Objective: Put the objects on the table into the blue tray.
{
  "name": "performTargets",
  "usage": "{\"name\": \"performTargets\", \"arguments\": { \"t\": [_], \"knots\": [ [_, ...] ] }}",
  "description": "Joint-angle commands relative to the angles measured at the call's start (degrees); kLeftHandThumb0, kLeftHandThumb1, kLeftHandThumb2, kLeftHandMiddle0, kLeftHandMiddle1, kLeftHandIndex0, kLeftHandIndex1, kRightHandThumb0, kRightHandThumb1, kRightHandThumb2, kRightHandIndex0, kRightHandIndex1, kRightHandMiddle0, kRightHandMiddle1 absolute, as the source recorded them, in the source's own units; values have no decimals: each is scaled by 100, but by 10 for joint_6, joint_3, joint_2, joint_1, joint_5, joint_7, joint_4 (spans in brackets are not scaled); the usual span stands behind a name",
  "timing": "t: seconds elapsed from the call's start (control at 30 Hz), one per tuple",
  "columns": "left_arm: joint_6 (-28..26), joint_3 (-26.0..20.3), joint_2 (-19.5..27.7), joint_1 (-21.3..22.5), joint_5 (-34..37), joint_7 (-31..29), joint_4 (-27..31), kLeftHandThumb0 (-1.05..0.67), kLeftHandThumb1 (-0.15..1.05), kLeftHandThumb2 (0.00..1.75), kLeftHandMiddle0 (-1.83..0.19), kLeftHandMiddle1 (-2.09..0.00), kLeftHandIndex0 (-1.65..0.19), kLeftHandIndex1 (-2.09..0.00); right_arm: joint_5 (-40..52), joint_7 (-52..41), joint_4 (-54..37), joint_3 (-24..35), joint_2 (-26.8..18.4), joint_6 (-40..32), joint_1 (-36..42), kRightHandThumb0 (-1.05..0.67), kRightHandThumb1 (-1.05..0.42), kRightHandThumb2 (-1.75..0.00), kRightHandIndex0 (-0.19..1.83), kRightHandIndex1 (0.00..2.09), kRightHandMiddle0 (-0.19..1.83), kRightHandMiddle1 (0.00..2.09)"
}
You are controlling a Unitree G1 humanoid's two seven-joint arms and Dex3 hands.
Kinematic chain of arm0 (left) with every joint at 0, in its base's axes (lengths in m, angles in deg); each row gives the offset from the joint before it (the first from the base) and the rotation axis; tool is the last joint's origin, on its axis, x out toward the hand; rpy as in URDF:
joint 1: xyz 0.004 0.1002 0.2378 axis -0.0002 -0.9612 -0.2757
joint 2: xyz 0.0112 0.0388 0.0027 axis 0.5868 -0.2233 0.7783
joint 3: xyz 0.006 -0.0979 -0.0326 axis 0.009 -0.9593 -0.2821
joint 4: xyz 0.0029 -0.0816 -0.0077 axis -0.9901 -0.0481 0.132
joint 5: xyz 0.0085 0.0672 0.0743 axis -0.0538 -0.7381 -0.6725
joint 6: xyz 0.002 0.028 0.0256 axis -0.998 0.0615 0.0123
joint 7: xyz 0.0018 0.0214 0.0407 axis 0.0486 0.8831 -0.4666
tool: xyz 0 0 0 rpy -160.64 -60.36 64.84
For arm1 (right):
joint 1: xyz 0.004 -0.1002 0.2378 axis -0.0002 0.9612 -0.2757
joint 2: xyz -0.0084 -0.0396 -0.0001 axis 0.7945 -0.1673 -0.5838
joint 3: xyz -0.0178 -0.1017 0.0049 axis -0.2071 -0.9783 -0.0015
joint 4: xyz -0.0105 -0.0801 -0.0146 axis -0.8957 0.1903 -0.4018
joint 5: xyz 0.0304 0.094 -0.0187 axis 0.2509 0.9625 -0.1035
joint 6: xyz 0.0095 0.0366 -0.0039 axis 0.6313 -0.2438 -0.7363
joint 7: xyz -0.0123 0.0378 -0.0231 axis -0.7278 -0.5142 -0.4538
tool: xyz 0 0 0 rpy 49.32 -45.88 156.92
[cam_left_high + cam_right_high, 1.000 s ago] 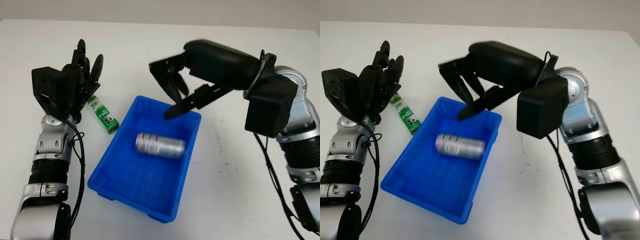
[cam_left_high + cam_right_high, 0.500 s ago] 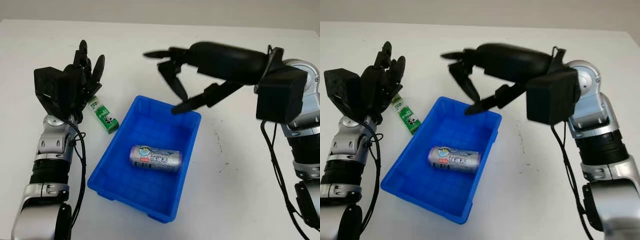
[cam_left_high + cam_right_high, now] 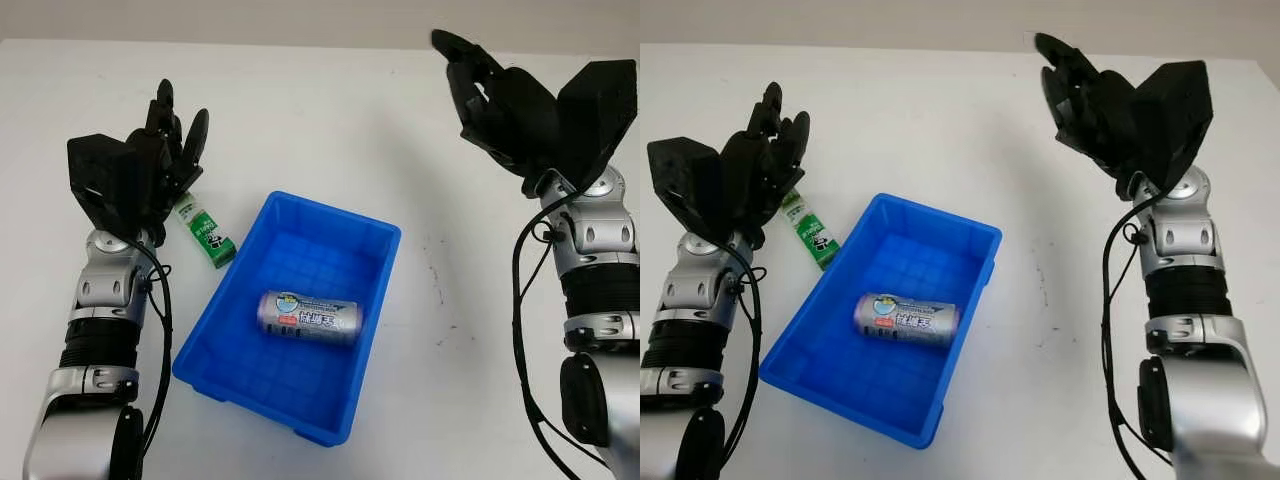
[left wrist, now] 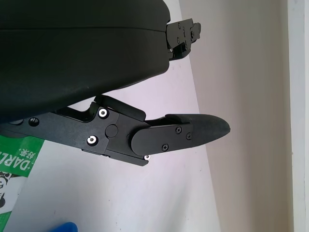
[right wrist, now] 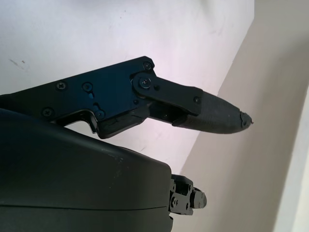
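A silver drink can (image 3: 308, 316) lies on its side inside the blue tray (image 3: 235, 375) at the table's centre. A green and white box (image 3: 205, 232) lies on the table just left of the tray's far left corner; its green print also peeks into the left wrist view as the box (image 4: 14, 183). My left hand (image 3: 165, 150) is raised above the box's far end, open and holding nothing. My right hand (image 3: 490, 95) is lifted high at the far right, well away from the tray, open and holding nothing.
The white table (image 3: 470, 330) spreads bare to the right of the tray, with a few small dark specks (image 3: 437, 285) on it. A pale wall runs behind the table's far edge (image 3: 300, 42).
The can rolled a little in the tray and came to rest there. My right hand then swung back to the far right. The left hand stayed put.
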Motion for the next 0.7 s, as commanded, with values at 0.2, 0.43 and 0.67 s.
{"name": "performTargets", "arguments": {
  "t": [0.2, 0.43, 0.67],
  "knots": [
    [3, -6, 7, -1, 3, -6, 1, -71, 105, 49, 19, -4, 18, -5, 15, 39, -15, 19, 27, -29, 33, -78, -105, -86, -19, 0, -19, 0],
    [-4, -6, 14, 2, 0, -7, 3, -72, 105, 48, 19, -5, 19, -5, 24, 50, -31, 23, 47, -18, 50, -80, -105, -88, -19, 0, -19, 0],
    [15, -23, 55, 10, 12, -40, 25, -64, 105, 45, 18, -5, 16, -6, 24, 53, -51, 22, 49, -23, 57, -80, -105, -86, -19, 0, -19, 0]
  ]
}}
